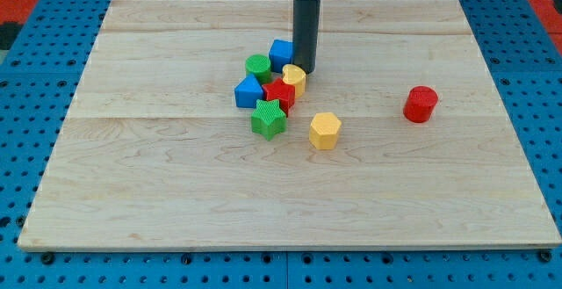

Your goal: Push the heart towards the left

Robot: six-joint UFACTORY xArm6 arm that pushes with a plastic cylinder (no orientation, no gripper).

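The yellow heart (294,78) sits at the right edge of a tight cluster near the board's middle. My tip (305,69) stands right against the heart's upper right side, touching or nearly touching it. The cluster also holds a blue cube (281,54) just left of the rod, a green cylinder (258,67), a blue triangular block (249,91), a red star (279,94) and a green star (269,119). The red star touches the heart's lower left side.
A yellow hexagon (324,130) lies below and right of the cluster. A red cylinder (421,104) stands alone at the view's right. The wooden board (176,192) lies on a blue pegboard (26,78).
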